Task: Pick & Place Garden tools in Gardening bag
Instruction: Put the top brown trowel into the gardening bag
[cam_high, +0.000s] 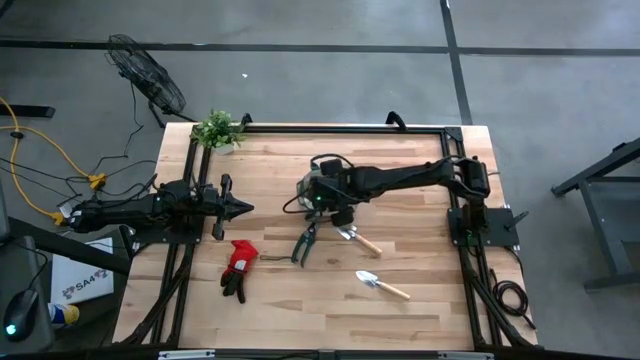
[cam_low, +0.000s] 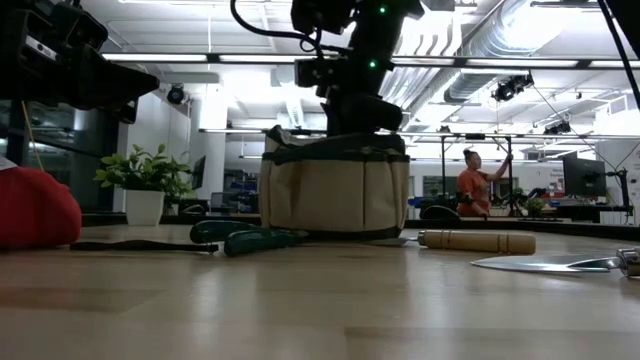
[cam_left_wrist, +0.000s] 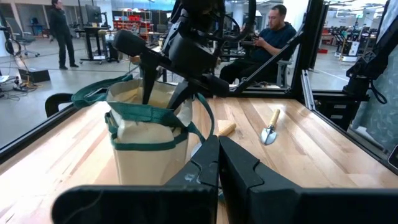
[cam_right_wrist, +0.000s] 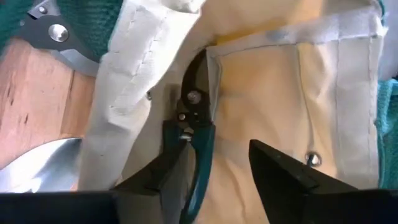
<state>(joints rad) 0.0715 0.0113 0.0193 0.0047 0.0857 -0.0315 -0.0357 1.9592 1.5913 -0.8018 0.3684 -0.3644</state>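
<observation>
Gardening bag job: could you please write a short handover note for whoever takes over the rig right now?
Right gripper: open, down in the mouth of the gardening bag.
Left gripper: shut, empty, waiting at the table's left side.
Done: one pruning shears is inside the bag, apparently released.
Left: the second shears and a trowel beside the bag, another trowel nearer the front edge, and the glove pair.
</observation>
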